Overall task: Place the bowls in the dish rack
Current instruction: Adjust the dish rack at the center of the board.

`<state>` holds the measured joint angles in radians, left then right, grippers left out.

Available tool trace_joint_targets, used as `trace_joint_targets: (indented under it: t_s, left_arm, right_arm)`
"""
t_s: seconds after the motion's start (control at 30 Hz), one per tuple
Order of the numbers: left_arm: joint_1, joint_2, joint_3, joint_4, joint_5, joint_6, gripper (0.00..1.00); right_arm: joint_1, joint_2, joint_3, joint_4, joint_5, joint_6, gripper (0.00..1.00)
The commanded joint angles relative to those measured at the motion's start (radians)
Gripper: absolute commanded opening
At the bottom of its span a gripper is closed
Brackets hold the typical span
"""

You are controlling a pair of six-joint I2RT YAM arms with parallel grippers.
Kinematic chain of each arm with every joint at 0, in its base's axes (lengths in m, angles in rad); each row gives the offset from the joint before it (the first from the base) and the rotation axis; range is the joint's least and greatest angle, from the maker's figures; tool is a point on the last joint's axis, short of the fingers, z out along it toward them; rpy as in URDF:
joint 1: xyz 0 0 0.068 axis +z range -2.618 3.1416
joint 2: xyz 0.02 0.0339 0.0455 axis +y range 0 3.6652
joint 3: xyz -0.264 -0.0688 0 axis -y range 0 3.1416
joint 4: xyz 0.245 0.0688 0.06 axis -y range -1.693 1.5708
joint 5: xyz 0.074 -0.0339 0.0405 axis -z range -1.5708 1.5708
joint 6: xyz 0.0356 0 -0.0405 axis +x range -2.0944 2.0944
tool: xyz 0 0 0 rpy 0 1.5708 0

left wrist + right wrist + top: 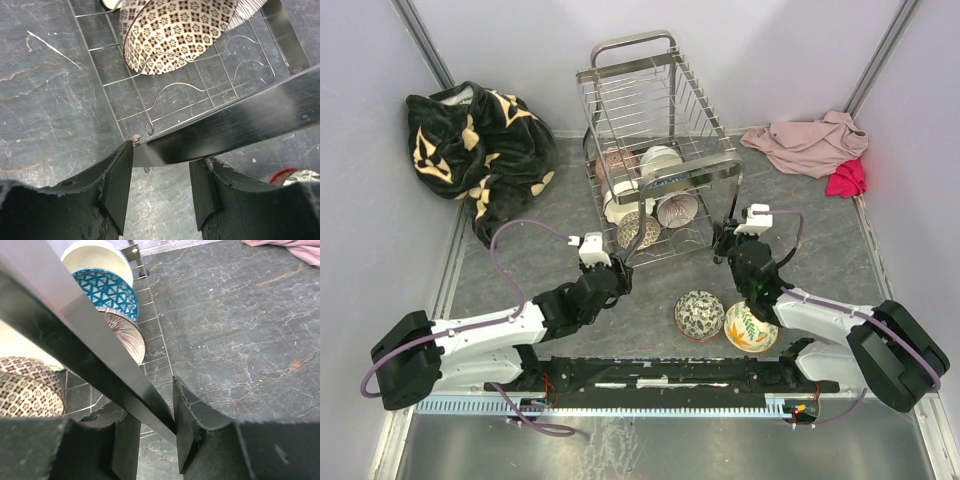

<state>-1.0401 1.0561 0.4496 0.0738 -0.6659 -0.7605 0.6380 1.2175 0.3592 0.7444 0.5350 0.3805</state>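
— So, where did we find the dish rack?

— We found it upright in the middle of the grey table, toward the far side, with its near handle facing the arms.

— And the bowls?

— We counted several on edge in the lower tier. A brown flower-checked bowl stood at the near end. On the right side were a ribbed brown bowl, a teal triangle-patterned bowl behind it, and a cream bowl farthest back. Two more sat out on the table by the right arm: a dark patterned bowl, rim down as far as we could judge, and a yellow leaf-painted bowl just beside it.

— What about the grippers?

— We saw the left gripper at the handle's left side, the flat chrome bar crossing between its two fingers. The right gripper straddled the bar on the right side. Both sets of jaws stood partway in, but we could not tell whether either one pinched the bar.

— Anything else?

— We noted a black and tan blanket bunched at the far left. A pink cloth lay at the far right, with a red cloth just beside it.
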Motion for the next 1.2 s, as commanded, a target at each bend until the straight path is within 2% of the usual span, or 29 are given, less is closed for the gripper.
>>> trace_joint_targets:
  t_s: [0.0, 0.23, 0.4, 0.53, 0.7, 0.87, 1.0, 1.17]
  left_arm:
    - [0.124, 0.023, 0.025, 0.108, -0.062, 0.061, 0.54]
    - [0.228, 0.095, 0.067, 0.175, 0.054, 0.117, 0.54]
    - [0.229, 0.038, 0.072, 0.15, 0.163, 0.103, 0.54]
    - [0.228, -0.038, 0.061, 0.109, 0.219, 0.094, 0.55]
    - [0.228, -0.137, 0.061, 0.039, 0.23, 0.102, 0.57]
    - [0.228, -0.244, 0.083, -0.06, 0.238, 0.106, 0.59]
    - [0.228, -0.32, 0.087, -0.109, 0.256, 0.104, 0.6]
    - [0.227, -0.375, 0.077, -0.126, 0.286, 0.098, 0.6]
  right_arm:
    - [-0.006, -0.068, -0.046, 0.043, 0.047, 0.1, 0.13]
    - [-0.005, -0.081, -0.024, -0.013, 0.013, 0.076, 0.16]
    - [-0.025, -0.126, 0.096, -0.196, -0.076, 0.049, 0.26]
    - [-0.039, -0.154, 0.214, -0.414, -0.125, 0.044, 0.43]
    - [-0.04, -0.251, 0.336, -0.717, -0.153, 0.044, 0.59]
    - [-0.041, -0.352, 0.446, -1.1, -0.166, 0.097, 0.68]
    - [-0.042, -0.344, 0.502, -1.368, -0.213, 0.167, 0.68]
    - [-0.044, -0.304, 0.465, -1.487, -0.288, 0.251, 0.74]
